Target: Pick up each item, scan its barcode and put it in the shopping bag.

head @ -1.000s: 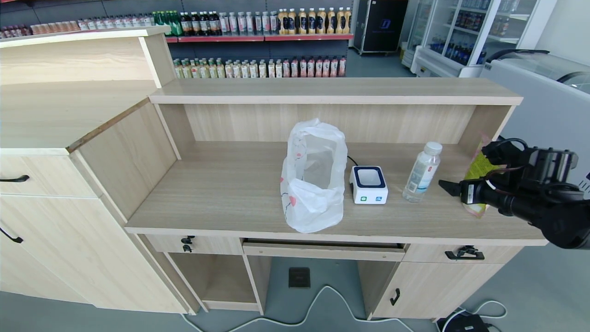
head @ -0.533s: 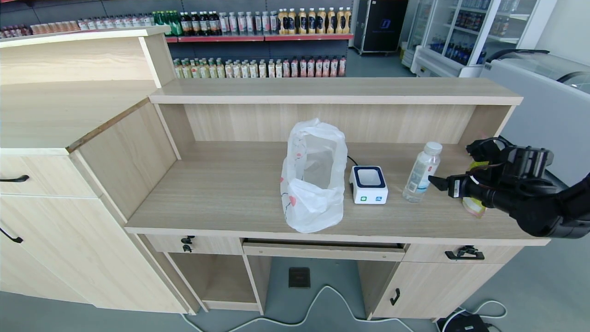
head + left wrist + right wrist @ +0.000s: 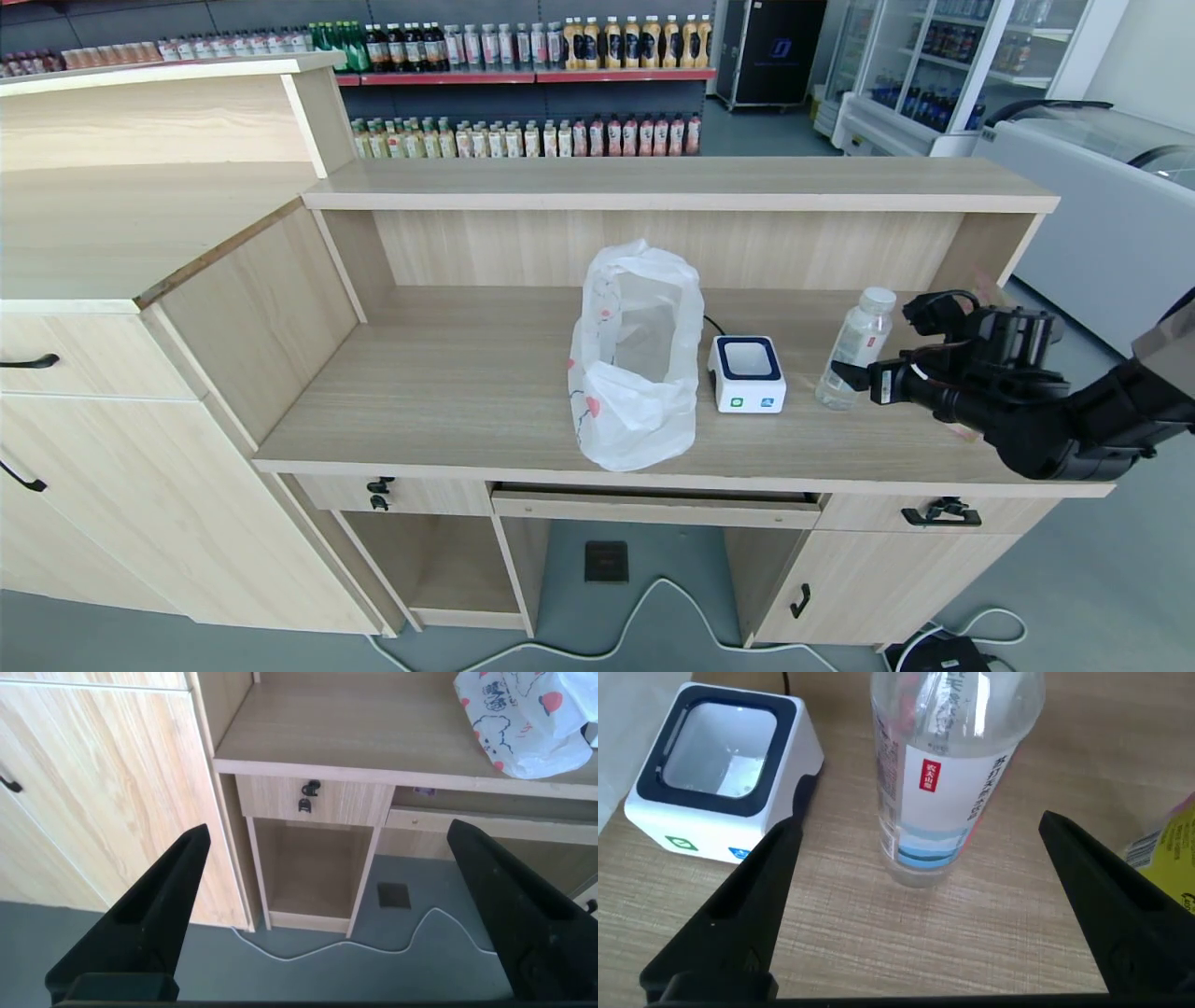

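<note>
Over the light wooden table [image 3: 467, 392], my right pincer [image 3: 920, 831] stands spread, facing the clear plastic water bottle [image 3: 854, 350]. It is the picking step, I think; next I should advance and close.

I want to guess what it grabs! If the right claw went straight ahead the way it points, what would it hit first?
Probably the water bottle, standing upright straight ahead of the open right claw; the scanner sits off to the side.
</note>
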Motion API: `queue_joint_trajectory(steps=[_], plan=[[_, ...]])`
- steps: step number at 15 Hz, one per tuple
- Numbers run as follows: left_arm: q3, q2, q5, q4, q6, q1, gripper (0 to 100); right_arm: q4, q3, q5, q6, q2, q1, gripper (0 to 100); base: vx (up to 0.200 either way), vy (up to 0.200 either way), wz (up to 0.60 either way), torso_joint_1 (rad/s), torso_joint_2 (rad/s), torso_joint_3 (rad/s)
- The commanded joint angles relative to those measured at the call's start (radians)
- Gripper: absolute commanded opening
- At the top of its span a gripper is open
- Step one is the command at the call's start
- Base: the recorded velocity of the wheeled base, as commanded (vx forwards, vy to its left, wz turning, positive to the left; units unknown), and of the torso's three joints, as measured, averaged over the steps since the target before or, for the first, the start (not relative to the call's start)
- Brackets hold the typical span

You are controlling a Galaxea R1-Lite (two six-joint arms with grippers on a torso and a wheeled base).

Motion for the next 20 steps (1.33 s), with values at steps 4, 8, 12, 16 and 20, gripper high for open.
queue_joint_trajectory(steps=[4, 8, 12, 16, 20], plan=[[0.000, 0.000, 0.001, 0.000, 0.000, 0.000, 100, -0.004, -0.072, 0.063, 0.003, 0.063, 0.006, 100, 0.000, 0.000, 0.00, 0.000, 0.00, 0.000], [0.000, 0.000, 0.001, 0.000, 0.000, 0.000, 100, -0.010, -0.121, 0.071, 0.012, 0.099, 0.022, 100, 0.000, 0.000, 0.00, 0.000, 0.00, 0.000], [0.000, 0.000, 0.001, 0.000, 0.000, 0.000, 100, -0.010, -0.182, 0.069, 0.032, 0.132, 0.042, 100, 0.000, 0.000, 0.00, 0.000, 0.00, 0.000], [0.000, 0.000, 0.001, 0.000, 0.000, 0.000, 100, -0.010, -0.210, 0.068, 0.032, 0.136, 0.034, 100, 0.000, 0.000, 0.00, 0.000, 0.00, 0.000], [0.000, 0.000, 0.001, 0.000, 0.000, 0.000, 100, -0.024, -0.210, 0.066, 0.030, 0.138, 0.009, 100, 0.000, 0.000, 0.00, 0.000, 0.00, 0.000]])
